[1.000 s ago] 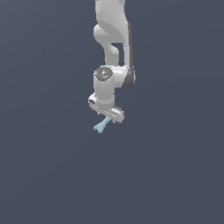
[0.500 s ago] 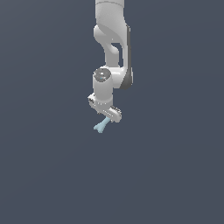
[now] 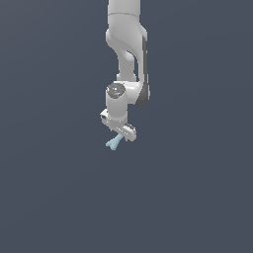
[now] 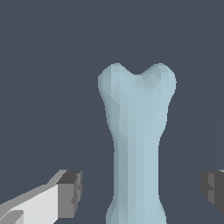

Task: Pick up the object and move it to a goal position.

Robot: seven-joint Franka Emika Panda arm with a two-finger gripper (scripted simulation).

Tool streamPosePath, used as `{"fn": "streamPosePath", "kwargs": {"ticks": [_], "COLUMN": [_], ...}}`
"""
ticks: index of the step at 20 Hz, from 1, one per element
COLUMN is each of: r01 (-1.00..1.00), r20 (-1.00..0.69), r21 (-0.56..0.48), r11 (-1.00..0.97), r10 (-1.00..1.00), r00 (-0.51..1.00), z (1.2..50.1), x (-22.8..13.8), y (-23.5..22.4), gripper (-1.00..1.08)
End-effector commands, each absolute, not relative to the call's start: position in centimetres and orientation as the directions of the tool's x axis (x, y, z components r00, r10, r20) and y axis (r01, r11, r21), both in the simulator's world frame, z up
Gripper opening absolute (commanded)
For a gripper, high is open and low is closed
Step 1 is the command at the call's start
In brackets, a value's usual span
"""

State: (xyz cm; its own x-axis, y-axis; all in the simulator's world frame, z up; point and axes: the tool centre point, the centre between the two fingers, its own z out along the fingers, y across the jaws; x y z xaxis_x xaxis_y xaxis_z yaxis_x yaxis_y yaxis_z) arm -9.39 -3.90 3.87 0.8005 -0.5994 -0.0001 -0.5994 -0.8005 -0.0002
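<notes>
The object [image 3: 113,144] is a small pale light-blue piece with a forked, fishtail-like end, lying on the dark grey floor. In the wrist view the object [image 4: 138,131] fills the middle, forked end away from the camera. My white gripper [image 3: 120,134] hangs straight over its slender end. In the wrist view my gripper [image 4: 141,191] is open, with one dark fingertip [image 4: 70,192] on each side of the shaft and a clear gap on both sides. Neither pad touches the object.
The plain dark grey floor [image 3: 197,197] spreads all around. The white arm [image 3: 128,49] comes down from the exterior view's top. No goal marker shows.
The wrist and gripper have come down a little toward the object. The object has not moved.
</notes>
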Motion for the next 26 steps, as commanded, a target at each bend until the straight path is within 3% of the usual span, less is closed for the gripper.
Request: {"fn": "streamPosePath", "kwargs": {"ticks": [1, 8, 9, 26], "r01": [-0.601, -0.602, -0.602, -0.601], "r20": [0.000, 0.000, 0.000, 0.000], "r21": [0.000, 0.000, 0.000, 0.000], "r11": [-0.800, -0.799, -0.799, -0.799], "r10": [-0.601, -0.602, -0.602, -0.601], "r00": [0.800, 0.799, 0.799, 0.799], "z": [2.7, 1.4, 1.4, 1.7], "x": [-9.5, -9.4, -9.4, -9.1], "y": [-3.9, -3.9, -3.9, -2.2], "gripper": [1.00, 1.00, -1.00, -1.00]}}
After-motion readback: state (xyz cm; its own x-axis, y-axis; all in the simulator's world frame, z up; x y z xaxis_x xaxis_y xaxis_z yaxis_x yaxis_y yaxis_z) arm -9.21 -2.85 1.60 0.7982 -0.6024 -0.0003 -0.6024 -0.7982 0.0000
